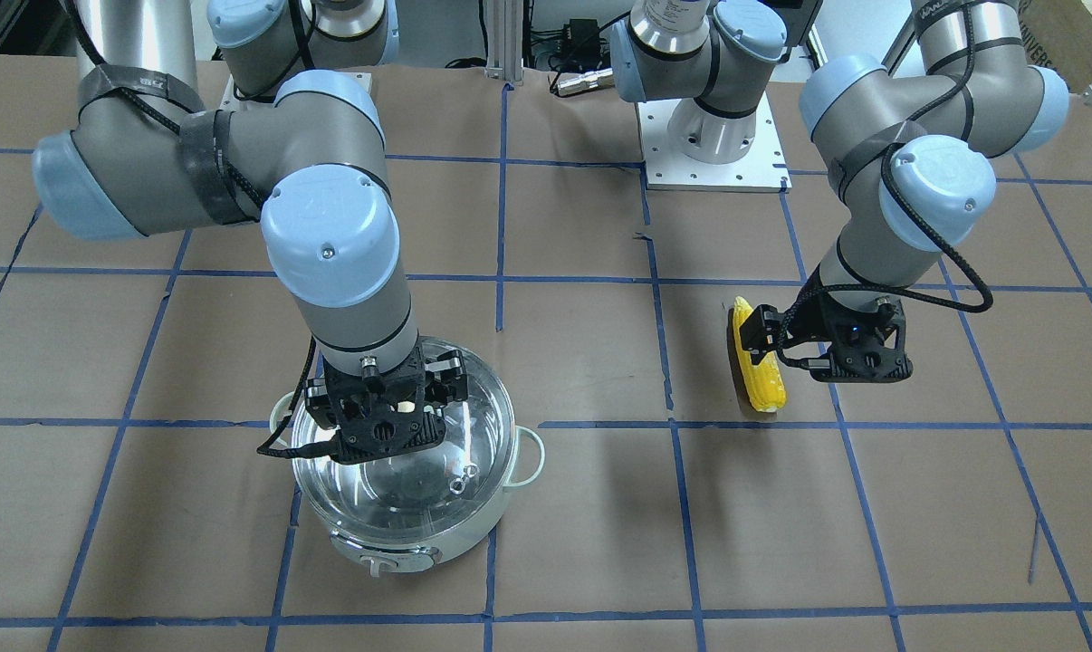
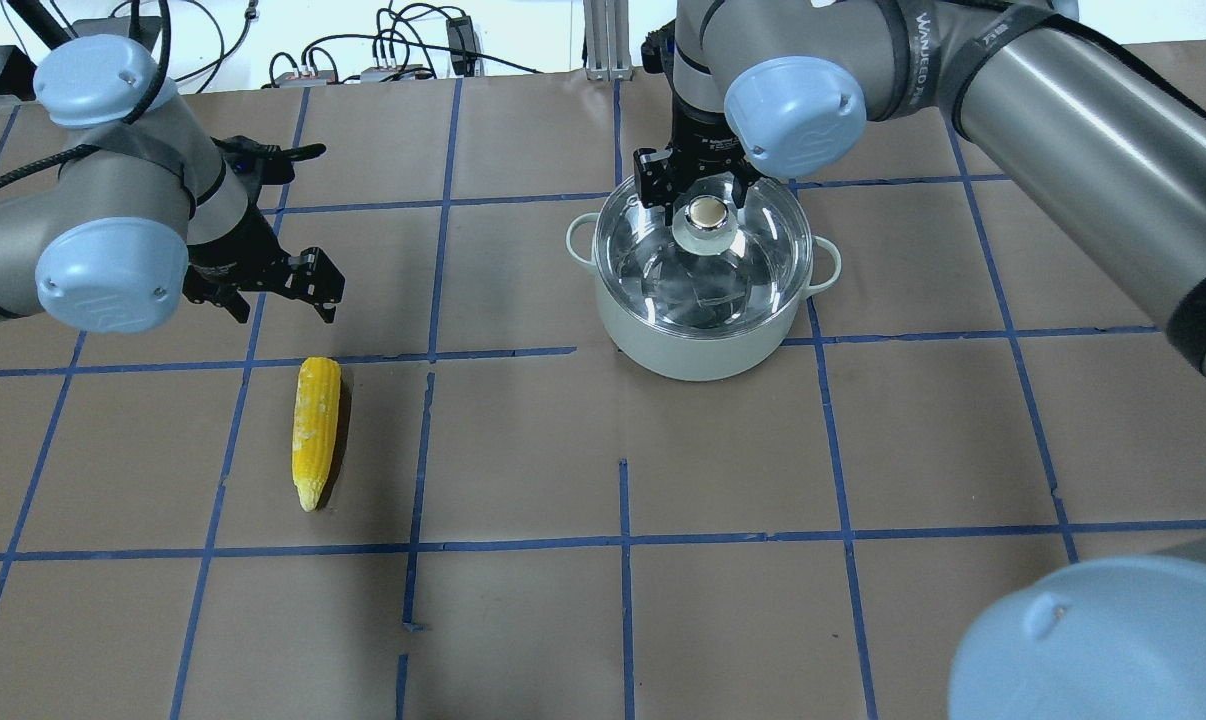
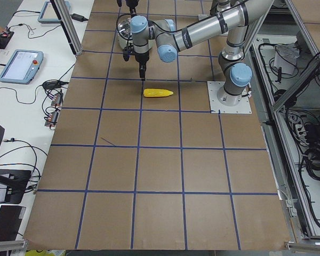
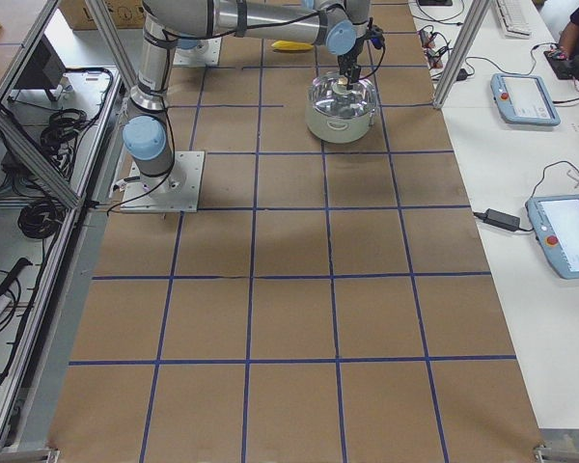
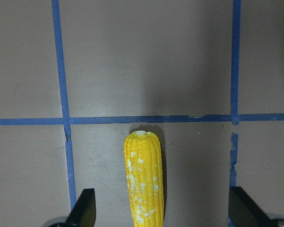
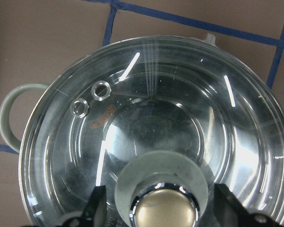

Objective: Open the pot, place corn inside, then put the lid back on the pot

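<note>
The pot [image 2: 703,350] stands on the table with the glass lid [image 2: 663,285] on it. My right gripper [image 2: 705,195] is open, its fingers on either side of the lid's knob [image 6: 163,182] with a gap on each side. It also shows in the right wrist view [image 6: 162,208] and the front view [image 1: 387,412]. The yellow corn [image 2: 315,430] lies flat on the table, far from the pot. My left gripper [image 2: 275,300] is open and empty above the corn's blunt end. In the left wrist view the corn [image 5: 143,179] lies between the two fingers [image 5: 85,208].
Brown paper with blue tape lines [image 2: 623,500] covers the table. The pot's loop handles [image 1: 532,453] stick out at the sides, and its control knob [image 1: 378,563] faces away from the robot. The left arm's base plate [image 1: 713,172] is at the robot's edge.
</note>
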Available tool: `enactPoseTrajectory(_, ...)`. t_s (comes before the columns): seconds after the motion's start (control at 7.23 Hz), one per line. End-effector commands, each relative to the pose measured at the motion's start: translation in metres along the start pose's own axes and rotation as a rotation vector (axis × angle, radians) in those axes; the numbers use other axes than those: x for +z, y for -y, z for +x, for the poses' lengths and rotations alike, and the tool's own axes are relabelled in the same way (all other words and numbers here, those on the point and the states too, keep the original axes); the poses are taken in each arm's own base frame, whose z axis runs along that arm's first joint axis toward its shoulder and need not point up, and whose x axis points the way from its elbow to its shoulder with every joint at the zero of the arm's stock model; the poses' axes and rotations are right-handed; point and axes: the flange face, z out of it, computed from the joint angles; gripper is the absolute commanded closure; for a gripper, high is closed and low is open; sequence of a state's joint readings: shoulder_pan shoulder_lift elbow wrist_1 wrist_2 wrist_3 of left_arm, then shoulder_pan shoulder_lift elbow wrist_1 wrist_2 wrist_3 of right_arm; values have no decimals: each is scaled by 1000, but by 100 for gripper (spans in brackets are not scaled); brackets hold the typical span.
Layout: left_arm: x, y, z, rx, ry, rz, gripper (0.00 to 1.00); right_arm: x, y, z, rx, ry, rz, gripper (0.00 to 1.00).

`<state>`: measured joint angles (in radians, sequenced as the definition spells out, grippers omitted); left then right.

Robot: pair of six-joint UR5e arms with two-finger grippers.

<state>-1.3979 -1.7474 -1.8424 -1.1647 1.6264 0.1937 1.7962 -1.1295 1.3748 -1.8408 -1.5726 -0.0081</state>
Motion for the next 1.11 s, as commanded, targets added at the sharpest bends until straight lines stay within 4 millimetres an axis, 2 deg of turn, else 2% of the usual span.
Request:
enactPoseTrajectory(0.0,-3,-23,10,12,-10,-19,0,-1,0,0,-4,-3,1,49)
enactPoseTrajectory(0.14,20,-13,7,9,1,-9,0,-3,0,2,-6,-6,-3,58)
enactPoseTrajectory(0.28,17,-15,15,33,2,1,0,-10,-1,2,-9,-12,-5,60)
enactPoseTrajectory(0.41,36,-21,10,32,-15,-35,0,-24,-2,9,0,-13,-23,62)
enactPoseTrajectory(0.55,62,-29,6,54,-25,-80,0,-55,-6,13,-3,-13,-42,63)
enactPoseTrajectory(0.69,92,-26,0,50,-43,-100,0,-106,-12,20,-32,-17,-33,62)
enactPoseTrajectory(0.83,130,-17,1,38,-51,-105,0,-142,-20,48,-7,-13,-60,63)
enactPoseTrajectory(0.97,145,1,-7,41,-62,-81,0,-167,-36,81,-36,0,-59,66)
